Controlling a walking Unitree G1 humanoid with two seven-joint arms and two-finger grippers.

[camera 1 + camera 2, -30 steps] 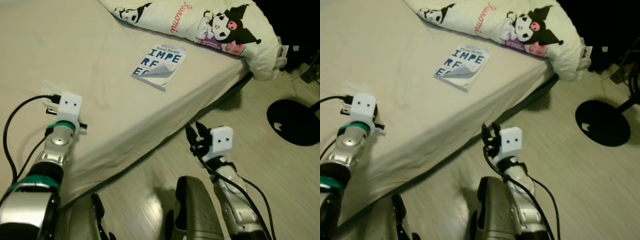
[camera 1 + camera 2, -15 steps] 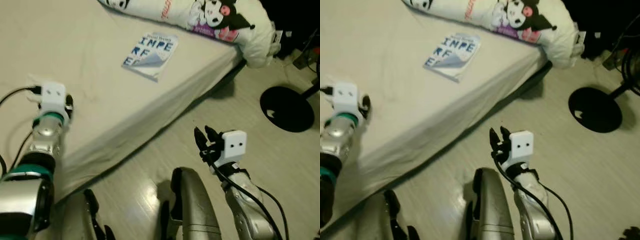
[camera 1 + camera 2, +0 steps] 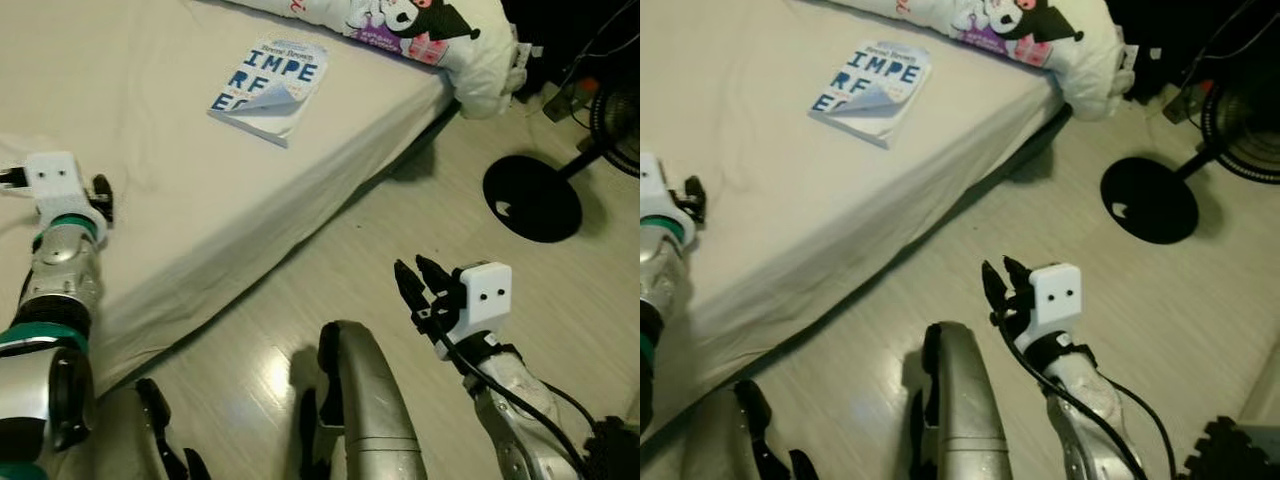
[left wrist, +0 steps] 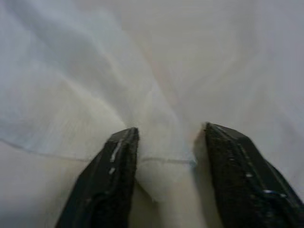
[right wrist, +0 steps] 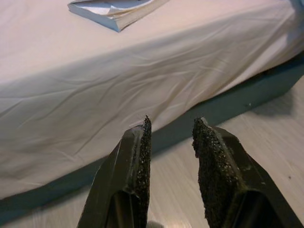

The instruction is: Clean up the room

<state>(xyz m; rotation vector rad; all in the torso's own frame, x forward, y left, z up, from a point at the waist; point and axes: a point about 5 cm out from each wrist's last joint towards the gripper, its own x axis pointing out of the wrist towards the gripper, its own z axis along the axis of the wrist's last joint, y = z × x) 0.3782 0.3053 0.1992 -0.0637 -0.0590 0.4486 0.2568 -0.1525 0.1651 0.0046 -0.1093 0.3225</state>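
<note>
The left tool rests on the bed, its fingers parted around a white tissue, well short of the book. The right tool hangs over the floor beside the bed, slightly open and empty.

A bed takes up the left and far part of the scene, with a book lying on it near its right edge and a pillow beyond the book at the bed's far right corner. The left gripper is over the bed's near left part, its fingers either side of a white tissue. The right gripper hangs over the floor to the right of the bed, and a fan base stands on the floor further right, near the pillow corner.
</note>
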